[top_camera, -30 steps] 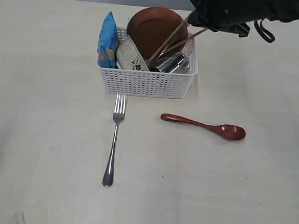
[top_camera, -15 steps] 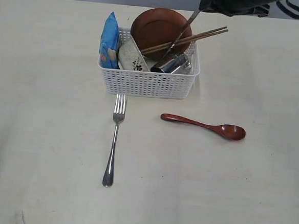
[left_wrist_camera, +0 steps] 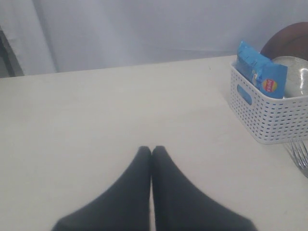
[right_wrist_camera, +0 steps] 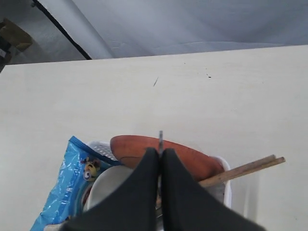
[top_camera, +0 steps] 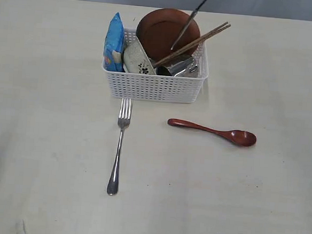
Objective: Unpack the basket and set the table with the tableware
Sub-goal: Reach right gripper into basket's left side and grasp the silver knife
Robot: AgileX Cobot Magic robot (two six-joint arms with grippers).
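Note:
The white basket (top_camera: 152,87) stands on the table (top_camera: 47,141) and holds the brown plate (top_camera: 162,29), floral bowl (top_camera: 137,59), steel cup (top_camera: 181,67) and two chopsticks (top_camera: 196,42). A steel knife (top_camera: 189,23) slants up out of it past the frame's top. In the right wrist view my right gripper (right_wrist_camera: 160,153) is shut on the knife (right_wrist_camera: 160,137), above the plate (right_wrist_camera: 187,156). My left gripper (left_wrist_camera: 151,150) is shut and empty over bare table, away from the basket (left_wrist_camera: 264,115). A fork (top_camera: 119,146) and a red spoon (top_camera: 214,132) lie in front of the basket.
A blue chip bag (top_camera: 114,42) stands upright at the basket's left end. Neither arm shows in the exterior view.
My right arm has risen out of the exterior view, drawing the knife up from the basket. The chopsticks shifted against the plate. The left gripper stayed put.

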